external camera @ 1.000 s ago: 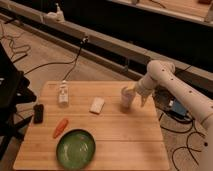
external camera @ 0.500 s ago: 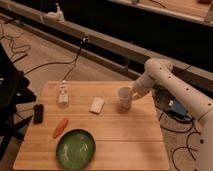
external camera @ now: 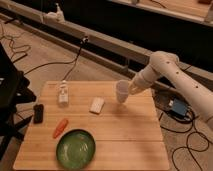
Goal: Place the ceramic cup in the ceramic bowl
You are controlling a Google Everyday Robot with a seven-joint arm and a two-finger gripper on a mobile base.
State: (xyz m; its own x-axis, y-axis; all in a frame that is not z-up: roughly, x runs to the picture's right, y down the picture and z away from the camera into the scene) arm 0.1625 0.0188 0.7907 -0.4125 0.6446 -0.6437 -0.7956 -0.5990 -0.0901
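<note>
The ceramic cup [external camera: 121, 91], whitish-grey and tapered, is upright near the back right of the wooden table [external camera: 125, 140], a little above its surface. My gripper [external camera: 130, 90] comes in from the right on the white arm and is shut on the cup's right side. The ceramic bowl [external camera: 75, 148], wide, shallow and glossy green, sits at the front left of the table, well away from the cup and to its lower left. The bowl holds nothing.
A flat white block [external camera: 97, 105] lies left of the cup. A small white bottle [external camera: 63, 93] stands at the back left, a black object [external camera: 38, 113] at the left edge, an orange carrot [external camera: 60, 128] just behind the bowl. Cables and a blue box [external camera: 177, 107] lie on the floor.
The gripper and the cup have moved a little to the left and slightly up. Everything else on the table has stayed put.
</note>
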